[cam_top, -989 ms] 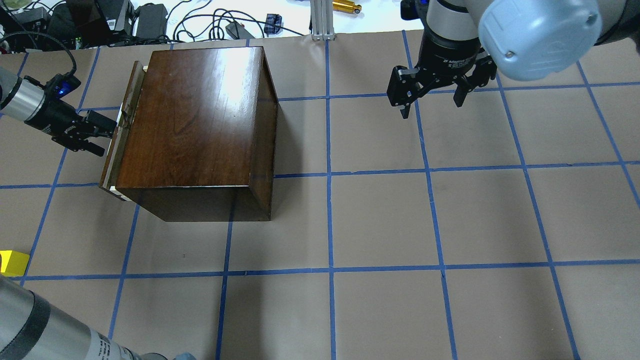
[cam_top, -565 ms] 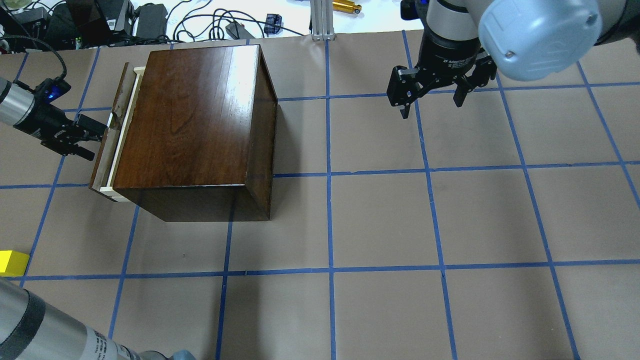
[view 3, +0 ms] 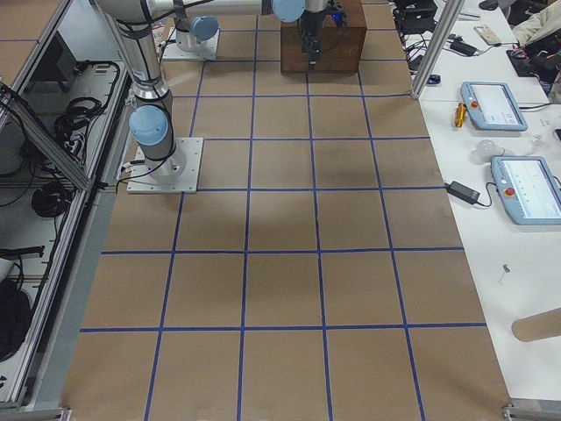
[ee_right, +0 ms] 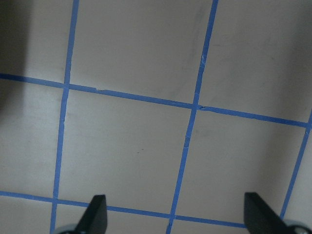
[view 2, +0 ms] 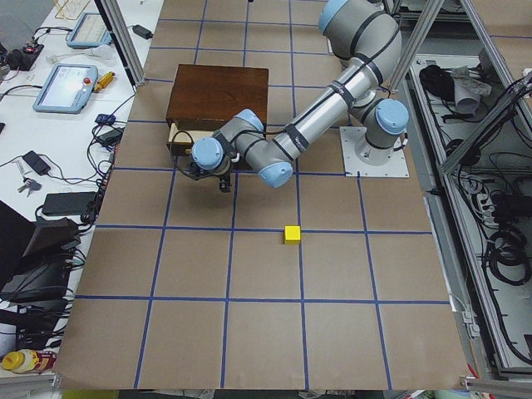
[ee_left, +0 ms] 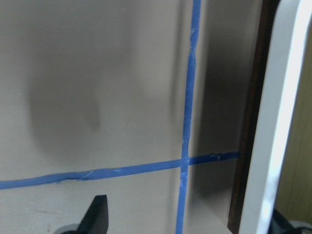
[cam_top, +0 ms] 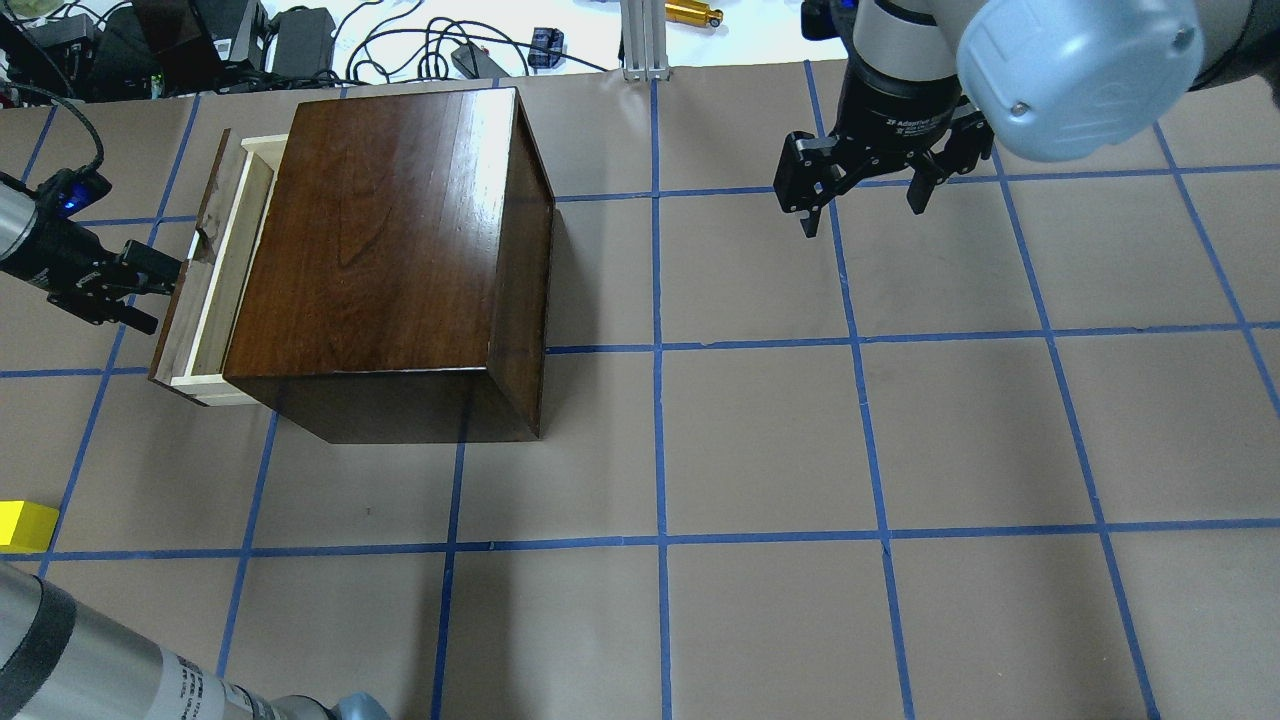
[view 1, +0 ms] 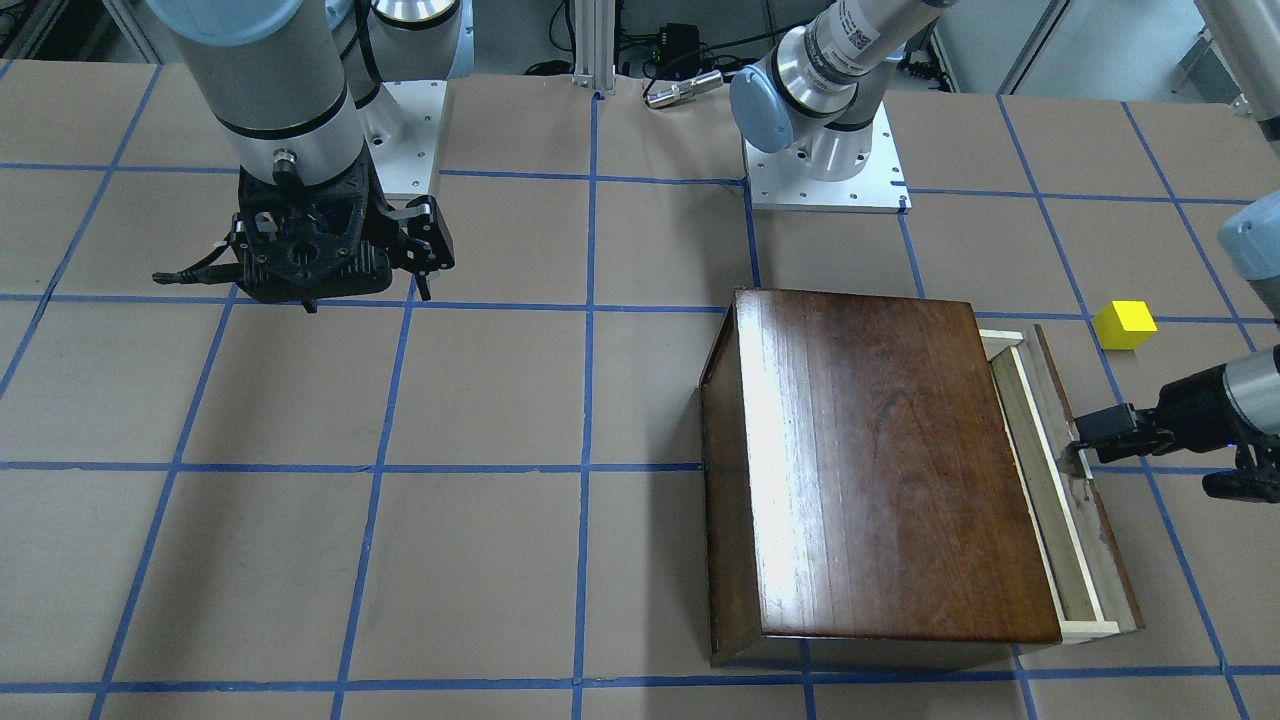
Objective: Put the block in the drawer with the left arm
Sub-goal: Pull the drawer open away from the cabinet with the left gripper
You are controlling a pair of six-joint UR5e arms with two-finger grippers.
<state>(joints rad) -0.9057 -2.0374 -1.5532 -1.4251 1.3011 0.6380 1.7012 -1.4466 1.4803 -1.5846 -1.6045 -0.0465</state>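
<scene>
The yellow block (cam_top: 25, 525) (view 1: 1124, 325) (view 2: 292, 234) lies on the table, apart from both grippers. The dark wooden cabinet (cam_top: 390, 240) (view 1: 880, 460) has its drawer (cam_top: 215, 285) (view 1: 1040, 490) pulled partly out, showing a strip of pale, empty tray. My left gripper (cam_top: 163, 295) (view 1: 1140, 470) is open and straddles the drawer's dark front panel. In the left wrist view one fingertip (ee_left: 97, 214) is outside and the other sits behind the panel's rim. My right gripper (cam_top: 865, 218) (ee_right: 179, 217) hangs open over bare table, far from the cabinet.
Blue tape lines grid the brown table (cam_top: 760, 440). Cables and power bricks (cam_top: 300, 40) lie beyond its far edge. The left arm's forearm (cam_top: 90, 660) crosses the near-left corner, close to the block.
My left gripper moved left and the drawer slid further out with it. The cabinet tipped slightly. The right arm and the block stayed still.
</scene>
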